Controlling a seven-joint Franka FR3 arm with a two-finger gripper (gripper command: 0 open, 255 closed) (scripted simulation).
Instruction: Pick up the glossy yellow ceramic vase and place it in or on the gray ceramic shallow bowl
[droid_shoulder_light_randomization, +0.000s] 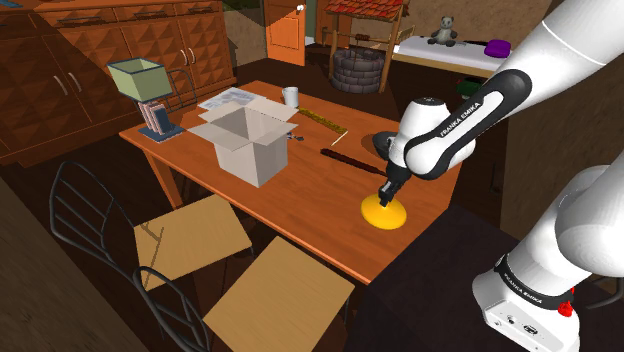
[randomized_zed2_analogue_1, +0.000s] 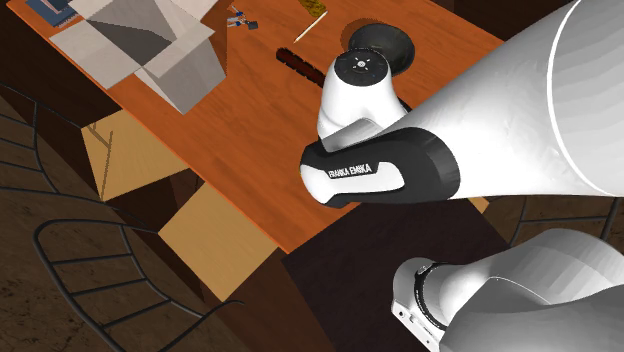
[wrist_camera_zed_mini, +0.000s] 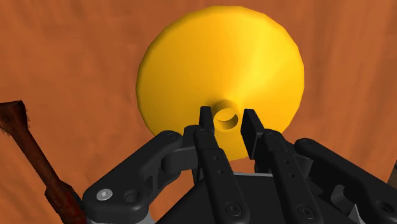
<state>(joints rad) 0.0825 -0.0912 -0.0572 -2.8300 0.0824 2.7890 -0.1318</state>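
A glossy yellow vase (droid_shoulder_light_randomization: 384, 213), cone-shaped with a wide base and a narrow neck, stands upright on the wooden table (droid_shoulder_light_randomization: 300, 200) near its edge by the stand. My gripper (droid_shoulder_light_randomization: 388, 192) comes down from above onto it. In the wrist view the two black fingers (wrist_camera_zed_mini: 206, 121) stand open on either side of the vase's (wrist_camera_zed_mini: 191, 76) small round neck, so the gripper (wrist_camera_zed_mini: 226, 116) is not yet shut on it. The base still rests on the table. The dark gray shallow bowl (droid_shoulder_light_randomization: 377, 143) sits farther back on the table, partly hidden by my arm; its rim (randomized_zed2_analogue_1: 380, 42) shows past the wrist.
A dark brown stick (droid_shoulder_light_randomization: 350, 160) lies between vase and bowl, close to the gripper (wrist_camera_zed_mini: 38, 165). An open cardboard box (droid_shoulder_light_randomization: 250, 145), a lamp (droid_shoulder_light_randomization: 140, 85), a cup (droid_shoulder_light_randomization: 290, 96) and a ruler (droid_shoulder_light_randomization: 322, 120) stand farther off. Two chairs (droid_shoulder_light_randomization: 190, 240) line the table's near side.
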